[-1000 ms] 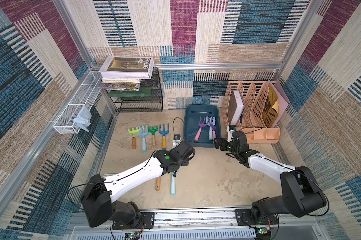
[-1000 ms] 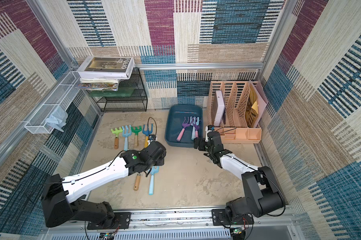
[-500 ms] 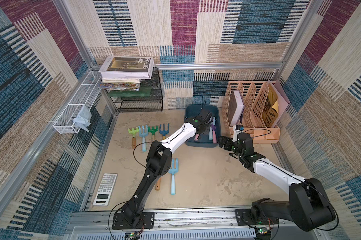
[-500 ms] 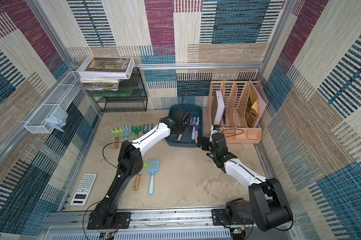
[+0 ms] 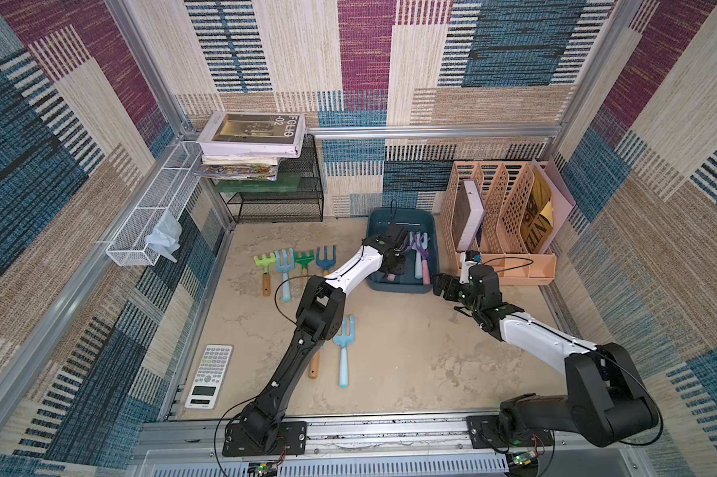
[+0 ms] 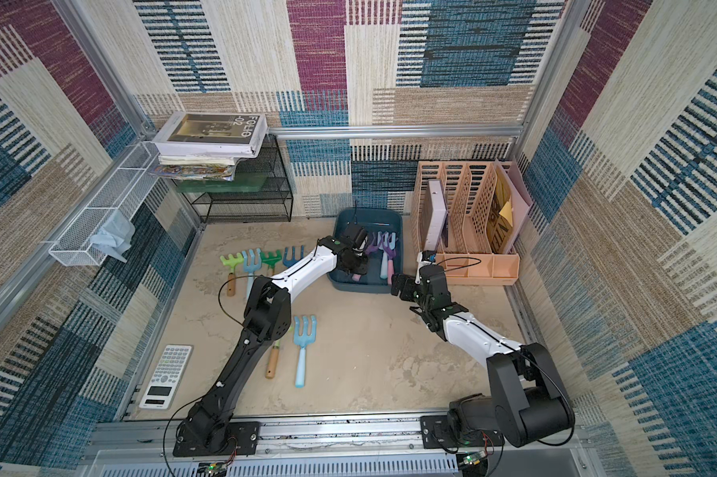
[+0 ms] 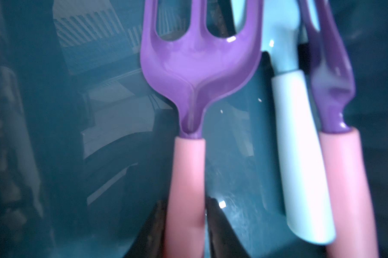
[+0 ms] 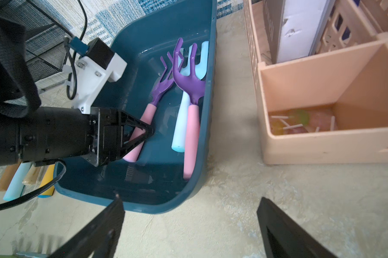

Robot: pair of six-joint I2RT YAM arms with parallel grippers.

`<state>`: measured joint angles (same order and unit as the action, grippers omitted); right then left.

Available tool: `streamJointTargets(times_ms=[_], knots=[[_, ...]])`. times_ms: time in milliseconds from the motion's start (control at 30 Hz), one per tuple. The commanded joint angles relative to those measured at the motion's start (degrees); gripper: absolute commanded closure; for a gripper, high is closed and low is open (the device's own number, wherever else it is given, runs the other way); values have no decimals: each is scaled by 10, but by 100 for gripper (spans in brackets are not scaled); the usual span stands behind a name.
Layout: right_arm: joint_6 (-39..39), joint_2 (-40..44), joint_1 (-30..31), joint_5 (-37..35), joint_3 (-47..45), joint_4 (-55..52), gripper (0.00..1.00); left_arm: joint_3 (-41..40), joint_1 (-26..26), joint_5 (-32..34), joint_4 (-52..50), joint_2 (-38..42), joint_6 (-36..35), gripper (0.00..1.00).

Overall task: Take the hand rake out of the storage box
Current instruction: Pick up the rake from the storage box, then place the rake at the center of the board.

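The dark teal storage box (image 5: 398, 289) (image 6: 360, 289) stands at the back of the table and holds three hand rakes. My left gripper (image 5: 394, 268) (image 6: 354, 268) reaches into it and is shut on the pink handle of a purple hand rake (image 7: 197, 67) (image 8: 159, 89), with a finger pressed to each side of the handle. A light-blue rake (image 8: 181, 120) and a second purple rake (image 8: 191, 134) lie beside it along the box's right wall. My right gripper (image 8: 190, 198) (image 5: 445, 285) hangs open and empty just outside the box's near right corner.
Several coloured rakes (image 5: 294, 264) lie in a row left of the box; a light-blue one (image 5: 343, 351) and a wooden-handled one lie nearer. A calculator (image 5: 208, 376) sits front left. The peach file organizer (image 5: 505, 231) stands right of the box; a black wire shelf (image 5: 278, 194) stands back left.
My left arm has stretched from the table's middle into the storage box, and its jaws have closed on the purple rake's pink handle. The right arm has shifted only slightly.
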<state>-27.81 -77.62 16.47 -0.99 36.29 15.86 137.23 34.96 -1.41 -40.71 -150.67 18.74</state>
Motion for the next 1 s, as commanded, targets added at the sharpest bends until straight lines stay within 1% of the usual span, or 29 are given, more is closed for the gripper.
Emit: streamJointTargets(times_ms=[0,100,167,300,367,433,500,567,700,800,867,967], knots=[[0,-2,0,5,4,15,4,-9,1,-3,-11,-2,-1,76],[-1,-3,0,5,3,16,4,-34,2,-2,0,26,5,88],[-1,-4,-1,5,3,17,4,-52,2,3,7,51,6,94],[-1,-6,-2,9,3,17,4,-72,3,50,-18,102,19,96],[-1,-3,-2,10,2,17,4,-89,10,81,-34,136,25,99],[-1,0,-2,10,2,15,4,-119,22,111,-42,179,25,99],[-2,4,-2,11,2,13,4,-168,34,127,-42,231,26,100],[-5,14,-2,16,0,11,4,-238,45,119,-40,296,44,100],[-6,33,5,16,-9,16,5,-414,88,164,-20,441,90,100],[-6,30,11,16,-3,8,4,-544,136,211,-10,547,153,100],[-6,27,18,13,2,3,4,-634,172,218,10,609,205,100],[-3,28,30,3,7,-3,4,-740,231,237,14,667,295,100]])
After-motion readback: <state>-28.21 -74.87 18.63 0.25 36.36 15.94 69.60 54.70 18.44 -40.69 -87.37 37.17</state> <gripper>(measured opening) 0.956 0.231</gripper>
